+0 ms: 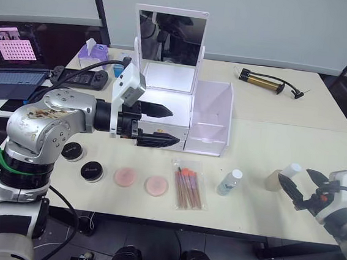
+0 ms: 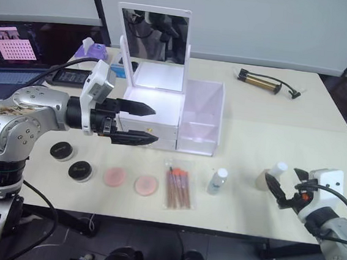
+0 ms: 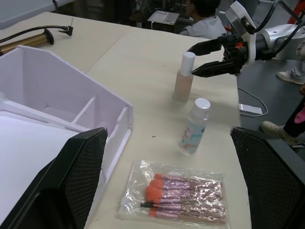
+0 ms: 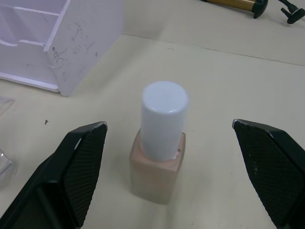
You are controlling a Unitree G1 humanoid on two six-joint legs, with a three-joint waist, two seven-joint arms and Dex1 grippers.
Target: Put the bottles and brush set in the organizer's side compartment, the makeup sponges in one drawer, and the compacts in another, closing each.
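I am holding my right gripper [image 1: 301, 186] low over the pale table [image 1: 297, 123] near its front right edge, fingers spread wide and released, gripping nothing. The beige square-bodied foundation bottle with its tall whitish cylindrical cap [image 4: 158, 149] is standing upright just ahead of them, and my wrist camera is framing it between the two black fingers [image 4: 71, 177], not touching either one.

To its left, the small clear bottle with white cap and teal label [image 1: 230, 182] is standing upright, well apart from the foundation bottle. Further left, the clear flat plastic pouch of pink-handled brushes with orange bristles [image 1: 188, 185] is lying flat, then the two flat round peach-pink sponges [image 1: 140, 181] side by side, then two round black compacts [image 1: 82, 162].

My left gripper [image 1: 161, 126] is hovering in front of the white plastic organizer with upright mirror [image 1: 179, 106], its fingers parted and empty, level with the drawer stack. The tall white open-topped side bin [image 1: 211, 118] is sitting on the organizer's right.
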